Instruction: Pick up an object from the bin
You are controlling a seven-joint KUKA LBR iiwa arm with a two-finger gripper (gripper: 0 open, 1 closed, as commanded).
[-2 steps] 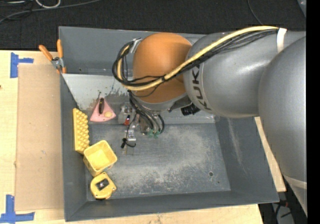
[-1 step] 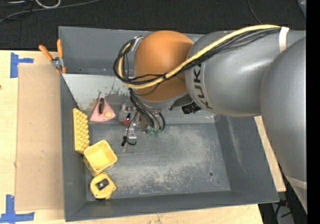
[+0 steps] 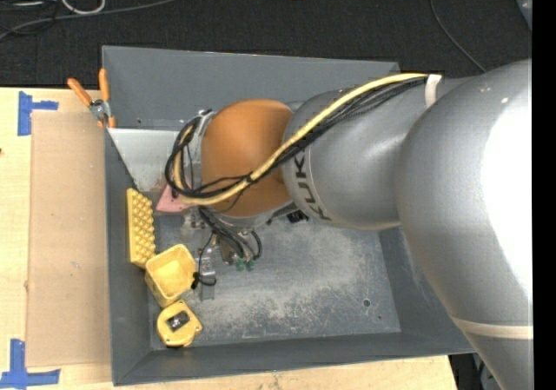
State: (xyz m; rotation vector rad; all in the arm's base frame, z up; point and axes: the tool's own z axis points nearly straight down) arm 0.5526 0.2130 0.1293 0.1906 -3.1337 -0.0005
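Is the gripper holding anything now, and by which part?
It cannot be told. The gripper is beside the yellow cup-like piece at the left of the bin, but no hold is visible.

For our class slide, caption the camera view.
Gripper hangs beside a yellow square plastic cup near the left wall of the grey metal bin.

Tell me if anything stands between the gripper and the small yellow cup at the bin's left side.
Nothing visible does. The gripper is directly at the right edge of the yellow cup. The yellow studded strip lies beyond the cup, to its upper left, and the yellow round thing lies below it.
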